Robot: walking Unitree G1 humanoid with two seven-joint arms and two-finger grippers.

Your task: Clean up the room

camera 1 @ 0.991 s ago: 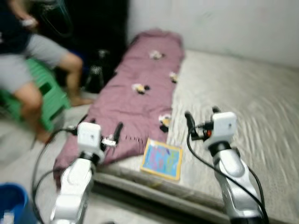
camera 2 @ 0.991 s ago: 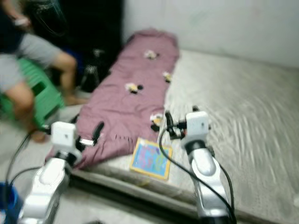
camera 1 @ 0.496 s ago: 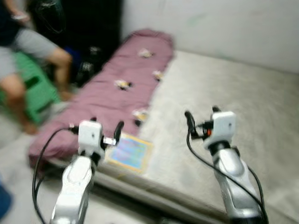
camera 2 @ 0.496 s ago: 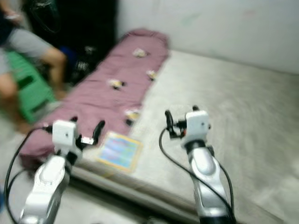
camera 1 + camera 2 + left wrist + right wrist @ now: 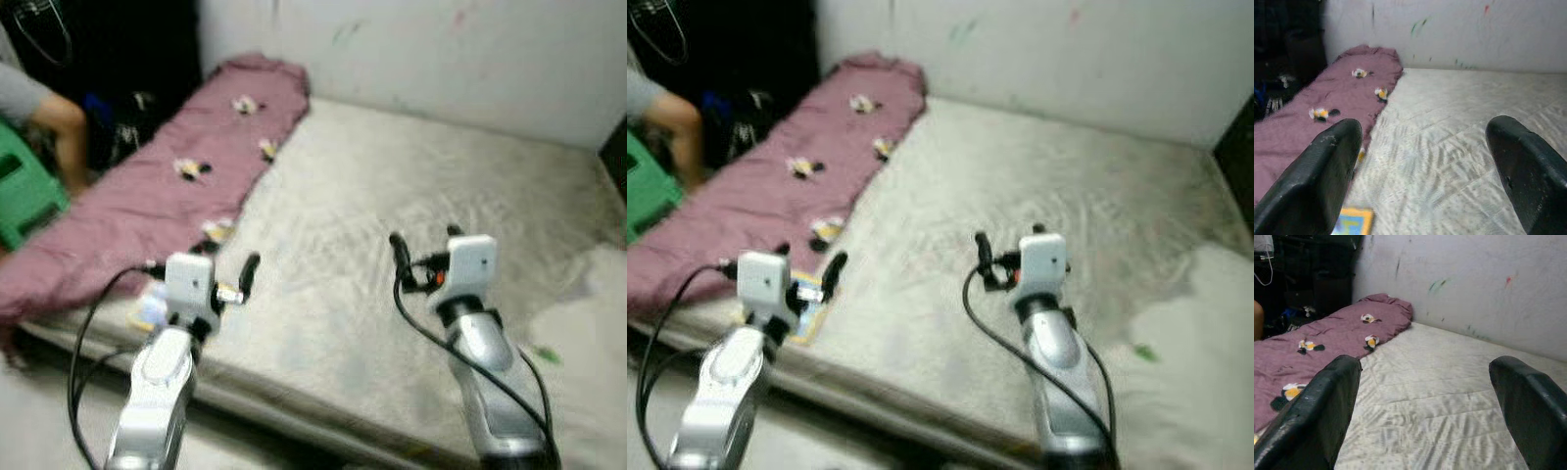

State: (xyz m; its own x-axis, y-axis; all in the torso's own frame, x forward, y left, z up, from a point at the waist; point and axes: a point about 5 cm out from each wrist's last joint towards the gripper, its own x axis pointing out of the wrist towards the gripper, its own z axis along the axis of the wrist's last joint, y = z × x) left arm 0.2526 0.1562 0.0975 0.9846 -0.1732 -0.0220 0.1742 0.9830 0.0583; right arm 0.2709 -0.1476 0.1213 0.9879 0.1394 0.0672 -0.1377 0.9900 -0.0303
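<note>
Purple blanket (image 5: 147, 186) farther left now.

Maroon quilt (image 5: 147, 186) on a pale grey mattress (image 5: 411, 255)

The quilt bears white-and-yellow flowers with dark leaves; a yellow-edged blue book (image 5: 808, 304) lies at its end, a green stool (image 5: 20, 201) nearby, and green and red scribbles mark the white wall (image 5: 1449, 29).

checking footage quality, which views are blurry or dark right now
Left and right eye views: soft all over, the purple blanket and book smeared, top-left corner very dark. Left wrist view: mattress fairly sharp, the near black fingers out of focus. Right wrist view: even light, dim top-left corner.
</note>
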